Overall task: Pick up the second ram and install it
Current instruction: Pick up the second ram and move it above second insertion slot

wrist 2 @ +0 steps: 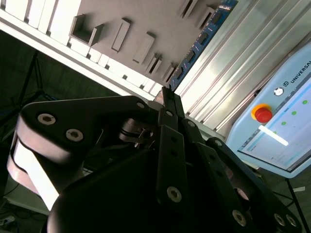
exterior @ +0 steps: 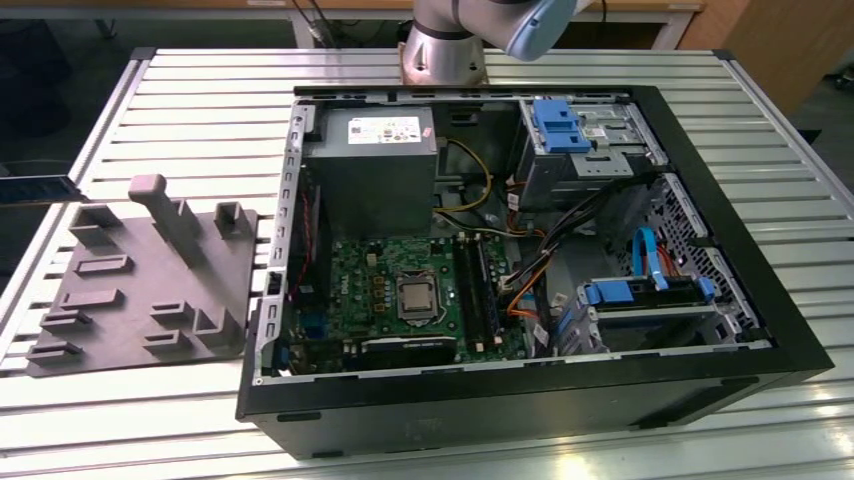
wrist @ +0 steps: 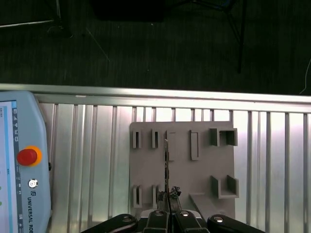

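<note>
In both wrist views my gripper point(wrist: 167, 196) point(wrist 2: 167, 97) is shut on one end of the second ram point(wrist 2: 201, 43), a thin blue board with dark chips that sticks straight out from the fingertips. In the first wrist view the ram point(wrist: 166, 165) shows edge-on as a thin line. It hangs in the air above the grey moulded holder tray point(wrist: 204, 170), clear of it. A dark blue strip point(exterior: 40, 187) pokes in at the exterior view's left edge, by the tray point(exterior: 134, 300). The motherboard point(exterior: 387, 290) lies in the open case, with its black slot rails point(exterior: 474, 285) beside the processor.
The open computer case point(exterior: 534, 400) stands on the slatted metal table point(exterior: 200, 90), with a power supply point(exterior: 367, 170), cable bundles point(exterior: 534, 270) and blue drive brackets point(exterior: 558, 125) inside. The arm's base point(exterior: 447, 50) stands behind it. A teach pendant point(wrist: 24, 170) lies beside the tray.
</note>
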Controlling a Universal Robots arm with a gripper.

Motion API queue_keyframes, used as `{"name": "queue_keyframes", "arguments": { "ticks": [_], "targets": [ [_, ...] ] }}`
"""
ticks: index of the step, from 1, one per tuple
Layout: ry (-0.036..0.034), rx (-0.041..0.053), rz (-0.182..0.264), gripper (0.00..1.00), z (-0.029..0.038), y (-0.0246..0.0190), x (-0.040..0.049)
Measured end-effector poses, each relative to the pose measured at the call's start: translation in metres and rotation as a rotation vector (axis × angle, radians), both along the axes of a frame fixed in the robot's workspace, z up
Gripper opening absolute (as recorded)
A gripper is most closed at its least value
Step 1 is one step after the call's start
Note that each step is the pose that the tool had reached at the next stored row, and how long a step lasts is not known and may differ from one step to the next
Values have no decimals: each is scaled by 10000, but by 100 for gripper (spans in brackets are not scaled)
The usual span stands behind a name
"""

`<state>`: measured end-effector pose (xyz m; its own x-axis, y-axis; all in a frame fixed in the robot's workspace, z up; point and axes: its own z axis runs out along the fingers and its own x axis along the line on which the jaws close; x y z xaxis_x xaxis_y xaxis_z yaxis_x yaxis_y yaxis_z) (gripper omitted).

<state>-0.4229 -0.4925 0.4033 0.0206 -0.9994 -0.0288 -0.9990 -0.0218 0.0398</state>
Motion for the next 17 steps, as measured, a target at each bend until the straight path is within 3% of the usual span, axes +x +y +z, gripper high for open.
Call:
{"name": "queue_keyframes", "arguments": {
  "ticks": [17],
  "targets": [
    [-2, 1, 0, 12, -1, 0, 112]
  ]
}}
